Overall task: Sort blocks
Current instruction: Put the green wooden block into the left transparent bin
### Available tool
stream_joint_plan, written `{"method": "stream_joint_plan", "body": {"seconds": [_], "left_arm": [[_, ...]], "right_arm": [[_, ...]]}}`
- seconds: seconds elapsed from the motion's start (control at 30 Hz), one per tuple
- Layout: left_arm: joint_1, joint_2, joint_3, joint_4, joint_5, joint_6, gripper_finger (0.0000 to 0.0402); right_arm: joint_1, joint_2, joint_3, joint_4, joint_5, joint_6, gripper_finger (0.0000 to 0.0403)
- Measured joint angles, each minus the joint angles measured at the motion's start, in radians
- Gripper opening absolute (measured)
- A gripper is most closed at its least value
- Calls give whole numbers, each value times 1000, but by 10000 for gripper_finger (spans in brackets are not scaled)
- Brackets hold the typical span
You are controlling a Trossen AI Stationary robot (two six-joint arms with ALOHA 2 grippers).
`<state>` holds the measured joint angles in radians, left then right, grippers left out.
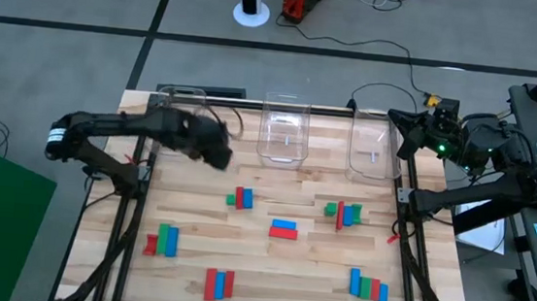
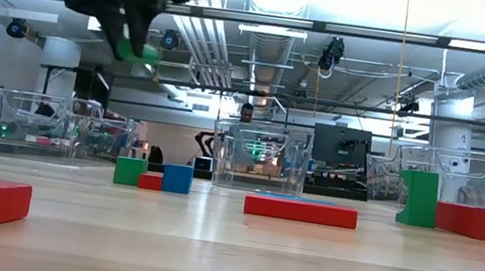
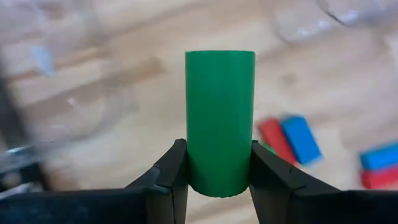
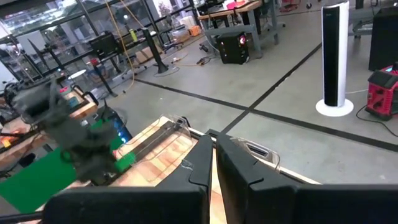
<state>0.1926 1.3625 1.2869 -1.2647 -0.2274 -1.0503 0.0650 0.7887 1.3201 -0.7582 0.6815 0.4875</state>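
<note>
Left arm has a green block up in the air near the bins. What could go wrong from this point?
1. The left gripper pinches the green block only at its lower end, most of it standing free above the fingers; it could pivot or slip out.
2. In the high view that gripper sits between the left bin and the middle bin, over bare table, so releasing here would probably miss both.
3. The right gripper waits shut at the table's far right corner; little risk.

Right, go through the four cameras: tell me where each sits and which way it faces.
High: overhead, straight down on the table, both arms.
Low: tabletop level, across blocks into the room; the left pincer hangs above.
Left wrist: past the left pincer, clamped on a green block.
Right wrist: past the shut right pincer, out over the floor.
Shared: low and left wrist both show the green block.
</note>
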Motion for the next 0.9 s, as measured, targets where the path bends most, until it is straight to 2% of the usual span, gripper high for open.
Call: {"method": "stream_joint_plan", "body": {"seconds": [0.23,0.37,0.47,0.63,0.9], "left_arm": [[342,-68,-12,-1,4,204,108],[561,-68,-22,29,93,365,108],[682,-47,-39,42,130,445,108],[790,-10,-55,42,156,530,108],[821,43,-55,44,168,590,109]], "right_arm": [[0,0,0,0,0,-28,13],[0,0,0,0,0,-28,13],[0,0,0,0,0,-28,13],[0,0,0,0,0,-27,13],[0,0,0,0,0,-27,13]]}}
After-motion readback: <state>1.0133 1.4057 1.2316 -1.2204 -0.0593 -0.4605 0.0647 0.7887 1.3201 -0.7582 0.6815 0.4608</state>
